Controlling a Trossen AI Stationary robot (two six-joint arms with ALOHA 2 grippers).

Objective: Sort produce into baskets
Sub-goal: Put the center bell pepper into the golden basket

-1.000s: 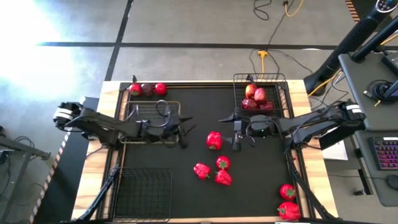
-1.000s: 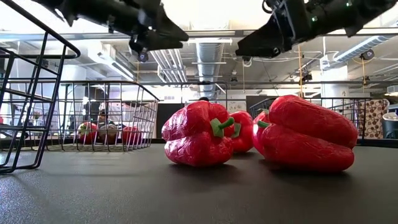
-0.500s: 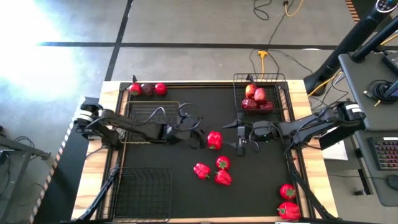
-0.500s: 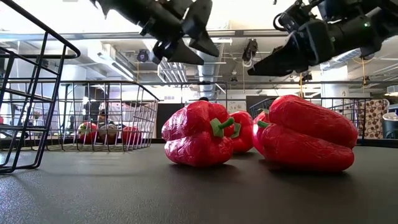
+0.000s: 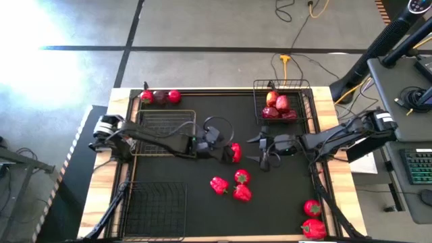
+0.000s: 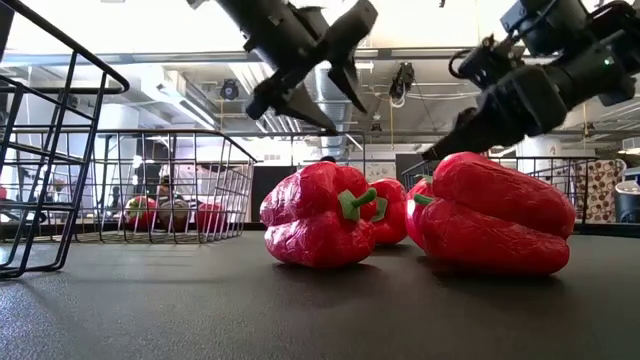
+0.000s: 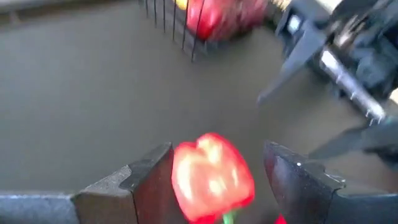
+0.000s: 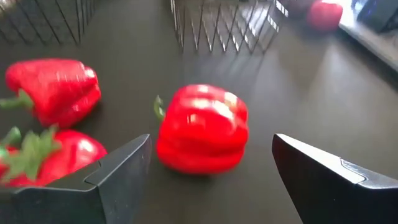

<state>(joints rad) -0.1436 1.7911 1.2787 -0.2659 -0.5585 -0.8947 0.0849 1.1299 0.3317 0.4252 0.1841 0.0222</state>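
Observation:
A lone red bell pepper [image 5: 233,152] lies on the black mat at the table's middle. My left gripper [image 5: 221,149] hangs open above it. In the left wrist view the pepper [image 7: 212,176] shows between its two fingers, which do not touch it. My right gripper [image 5: 261,152] is open just right of the same pepper [image 8: 202,127], above the mat. Three more peppers [image 5: 233,185] lie nearer the front edge, large in the low view [image 6: 320,215]. Two red bell peppers sit at the front right. Apples [image 5: 279,104] fill the far-right basket [image 5: 258,101].
A wire basket [image 5: 164,125] stands at the far left and another [image 5: 155,209] at the near left. Three red and maroon fruits [image 5: 160,96] lie along the far-left edge. The two arms face each other closely over the lone pepper.
My left gripper has gone toward the table's right, from over the far-left basket to above the lone pepper. My right gripper has sunk a little and stayed right of that pepper. No produce has moved.

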